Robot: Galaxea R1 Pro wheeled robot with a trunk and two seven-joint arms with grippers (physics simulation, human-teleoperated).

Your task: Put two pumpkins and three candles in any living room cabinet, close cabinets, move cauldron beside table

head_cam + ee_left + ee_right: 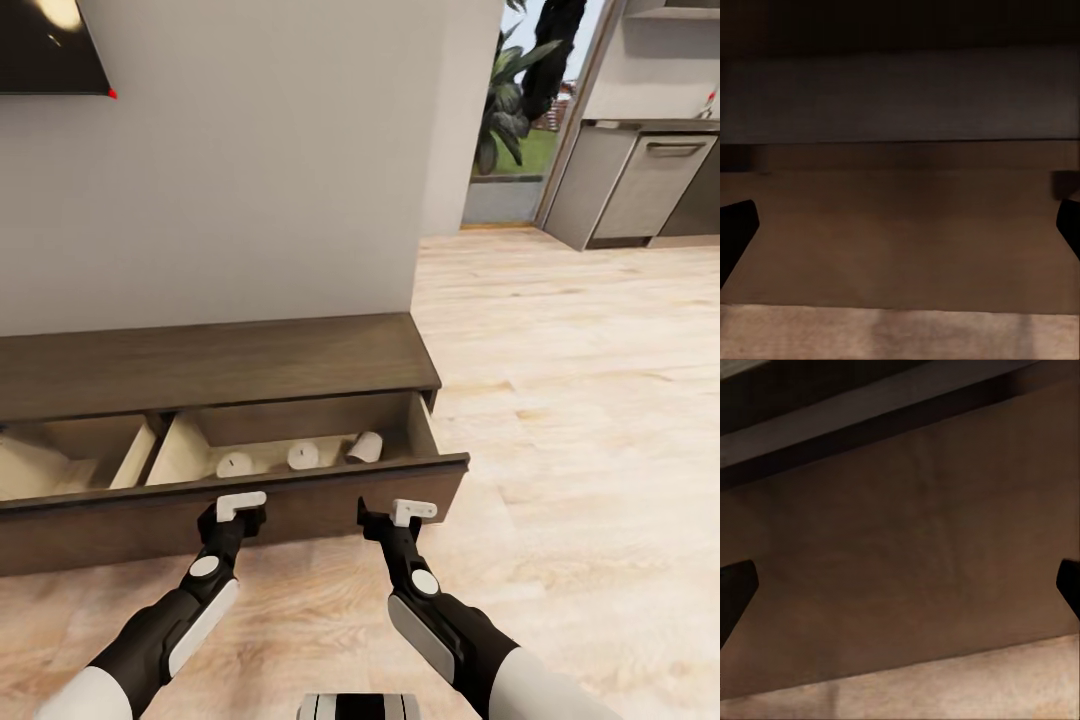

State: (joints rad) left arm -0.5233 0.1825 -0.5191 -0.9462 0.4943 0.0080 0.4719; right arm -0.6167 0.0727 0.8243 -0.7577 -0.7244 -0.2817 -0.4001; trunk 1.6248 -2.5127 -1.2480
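Note:
The cabinet (210,360) stands against the wall with one wide drawer pulled out. Three candles lie in the right compartment (300,500): one (235,464) and a second (303,456) show their round ends, the third (366,447) is tipped on its side. My left gripper (240,505) and right gripper (400,512) are both open, right at the drawer's dark front. That front (900,225) (915,547) looms close in both wrist views, with dark fingertips (735,232) (735,592) spread to the edges. The pumpkins, cauldron and table are out of view.
The left compartment (60,460) shows a pale wood interior. A TV (50,45) hangs on the wall above. Open wooden floor (580,400) stretches to the right, toward grey kitchen units (650,185) and a plant (515,100) by a window.

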